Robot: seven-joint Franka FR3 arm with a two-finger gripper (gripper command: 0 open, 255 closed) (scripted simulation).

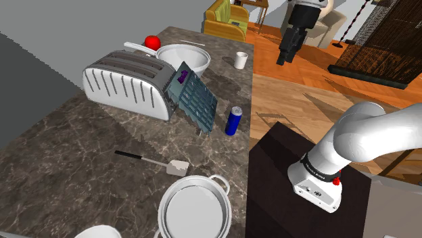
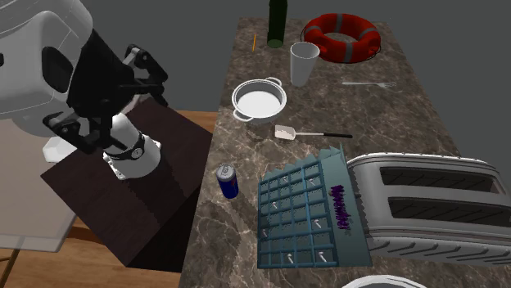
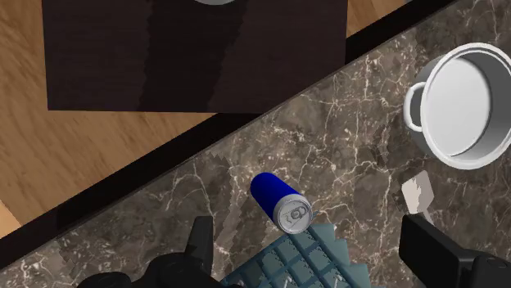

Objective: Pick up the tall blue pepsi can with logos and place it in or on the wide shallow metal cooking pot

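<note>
My claw (image 3: 311, 241) hung high, fingers (image 3: 201, 245) wide apart and empty, hiding part of the rack (image 3: 305, 263). The can (image 3: 281, 200) stood upright just beside the rack; the pot (image 3: 446, 151), cut off at the edge, sat well apart from it.

The can (image 1: 233, 120) stands beside the rack (image 1: 197, 103), well apart from the pot (image 1: 196, 211).

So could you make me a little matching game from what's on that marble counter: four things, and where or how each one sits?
1 tall blue drink can
2 wide shallow metal pot
3 blue-grey grid rack
4 plain white cup

A leaning on the silver toaster
B empty, near a white spatula
C upright beside the rack
D beside the red-and-white life ring

Pairs: 1-C, 2-B, 3-A, 4-D.
</note>
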